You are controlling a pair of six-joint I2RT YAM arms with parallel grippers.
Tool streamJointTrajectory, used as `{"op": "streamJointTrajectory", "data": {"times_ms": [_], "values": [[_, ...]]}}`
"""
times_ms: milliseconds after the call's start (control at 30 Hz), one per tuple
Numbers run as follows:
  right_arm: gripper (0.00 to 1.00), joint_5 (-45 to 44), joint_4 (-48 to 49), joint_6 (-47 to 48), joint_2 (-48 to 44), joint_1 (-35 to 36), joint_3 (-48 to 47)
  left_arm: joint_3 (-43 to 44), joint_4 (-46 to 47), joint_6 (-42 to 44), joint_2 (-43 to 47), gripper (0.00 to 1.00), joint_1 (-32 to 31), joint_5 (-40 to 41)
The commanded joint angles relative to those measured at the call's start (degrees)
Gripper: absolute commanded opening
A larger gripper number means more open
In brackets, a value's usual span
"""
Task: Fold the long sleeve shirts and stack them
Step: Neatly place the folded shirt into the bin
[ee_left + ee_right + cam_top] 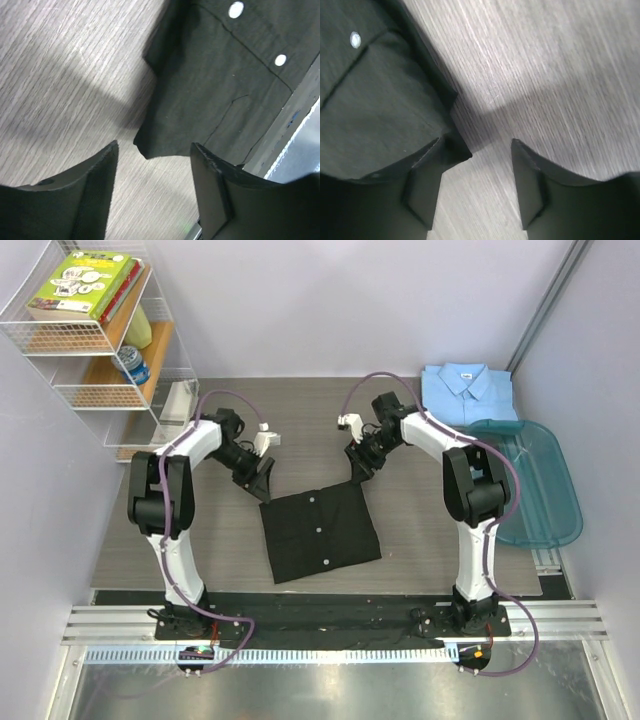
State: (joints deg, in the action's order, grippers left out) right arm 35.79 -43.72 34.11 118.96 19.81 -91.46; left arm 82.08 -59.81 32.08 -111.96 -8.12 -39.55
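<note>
The black shirt (320, 530) lies folded into a rectangle on the table's middle, pale buttons up. My left gripper (262, 480) is open and empty just beyond its far left corner; the left wrist view shows that corner (210, 95) ahead of the spread fingers (100, 170). My right gripper (358, 470) is open and empty at the far right corner; in the right wrist view the shirt (375, 100) lies by the left finger (427, 165), not gripped. The light blue shirt (467, 392) lies folded at the back right.
A teal plastic tub (530, 480) sits at the right edge, partly on the blue shirt's side. A wire shelf (95, 340) with books and items stands at the back left. A metal rail (330, 625) runs along the near edge.
</note>
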Motion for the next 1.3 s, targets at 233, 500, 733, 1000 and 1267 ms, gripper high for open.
{"op": "streamJointTrajectory", "data": {"times_ms": [233,500,733,1000,1267], "values": [[0.01,2.4,-1.5,3.3,3.9,0.4,-2.0,2.7,2.0,-1.3,-6.8,0.23,0.0,-0.6],[0.01,-4.6,3.7,-3.0,5.2,-0.4,-0.6,8.5,3.9,-4.1,-12.2,0.0,0.5,0.3],[0.01,-10.7,13.0,-11.9,5.5,-1.5,-2.8,13.5,6.5,-9.0,-14.5,0.04,0.6,4.4],[0.71,-8.3,12.7,-25.5,-8.7,-6.9,-1.4,4.4,17.3,-17.6,5.1,0.68,3.3,-4.5],[0.49,17.3,23.4,-48.6,-20.7,-4.8,20.6,-6.4,19.5,-22.8,9.8,0.57,-6.5,-17.7]]}}
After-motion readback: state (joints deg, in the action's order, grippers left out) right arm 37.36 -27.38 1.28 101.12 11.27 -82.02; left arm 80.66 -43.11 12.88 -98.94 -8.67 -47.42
